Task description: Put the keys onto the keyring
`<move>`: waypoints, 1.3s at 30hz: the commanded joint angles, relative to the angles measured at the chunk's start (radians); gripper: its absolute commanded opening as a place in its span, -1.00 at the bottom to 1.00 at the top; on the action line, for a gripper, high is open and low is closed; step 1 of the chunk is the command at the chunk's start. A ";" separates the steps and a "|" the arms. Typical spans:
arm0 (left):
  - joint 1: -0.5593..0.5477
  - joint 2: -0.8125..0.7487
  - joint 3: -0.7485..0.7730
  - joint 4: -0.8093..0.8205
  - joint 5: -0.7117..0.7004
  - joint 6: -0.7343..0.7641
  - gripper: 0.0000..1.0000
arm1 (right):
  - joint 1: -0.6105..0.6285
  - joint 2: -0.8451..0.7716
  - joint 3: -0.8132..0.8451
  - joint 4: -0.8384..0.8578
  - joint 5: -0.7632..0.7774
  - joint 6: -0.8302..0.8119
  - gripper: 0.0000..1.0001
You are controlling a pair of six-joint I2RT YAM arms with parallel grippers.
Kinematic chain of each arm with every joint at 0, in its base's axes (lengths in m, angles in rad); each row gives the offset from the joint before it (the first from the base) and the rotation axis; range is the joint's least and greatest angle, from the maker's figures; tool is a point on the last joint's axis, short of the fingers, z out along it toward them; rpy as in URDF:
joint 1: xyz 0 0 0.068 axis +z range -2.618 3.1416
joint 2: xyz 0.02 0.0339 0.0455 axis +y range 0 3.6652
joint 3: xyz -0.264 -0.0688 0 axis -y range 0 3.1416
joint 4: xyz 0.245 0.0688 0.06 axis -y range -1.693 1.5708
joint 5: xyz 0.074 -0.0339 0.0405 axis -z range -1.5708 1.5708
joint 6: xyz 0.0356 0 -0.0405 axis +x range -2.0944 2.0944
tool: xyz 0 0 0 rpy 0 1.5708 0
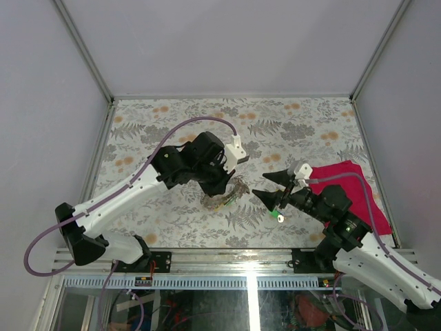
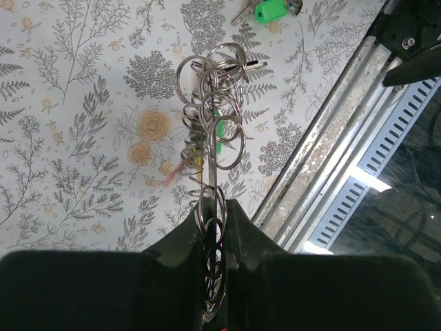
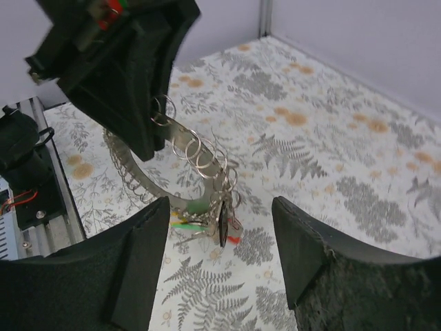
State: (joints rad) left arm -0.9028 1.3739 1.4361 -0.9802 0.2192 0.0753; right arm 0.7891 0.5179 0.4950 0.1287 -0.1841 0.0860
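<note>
Near edge: a silvery metal rail [image 1: 241, 261] runs across the front of the table, with both arm bases bolted to it.
Loose key: a small metal key with a bright green plastic head [image 1: 278, 216] lies flat on the tabletop just behind the rail. It sits beneath the right arm's wrist and apart from the ring.
Right gripper: the black two-finger right gripper [image 1: 260, 185] points left toward the table's centre. Its fingers are spread wide with nothing between them.
Left gripper: the black left gripper [image 2: 215, 207] reaches in from the left, fingers pressed together and pinching the chain.
Keyring: a thin silvery metal ring with a long chain of silvery links [image 3: 200, 155] is held by the left gripper near the centre of the table. It arcs down from the fingers toward the tabletop.
Keys on the ring: small keys with yellow, green and red plastic heads [image 3: 207, 224] bunch at the chain's low end, just in front of the open right fingers.
Cloth: a crimson cloth [image 1: 351, 189] lies at the right side, partly under the right arm.
Table: a pale surface printed with grey ferns and orange flowers [image 1: 289, 124] stretches to the far wall.
</note>
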 commanded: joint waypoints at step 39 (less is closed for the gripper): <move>-0.005 -0.077 -0.061 0.152 0.055 -0.089 -1.00 | 0.186 0.261 0.062 0.275 -0.081 -1.050 0.08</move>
State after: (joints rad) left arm -0.9028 1.3285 1.3808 -0.9016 0.2497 -0.0036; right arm 0.9520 0.7544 0.5072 0.2955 -0.3340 -0.9070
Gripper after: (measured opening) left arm 0.100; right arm 0.550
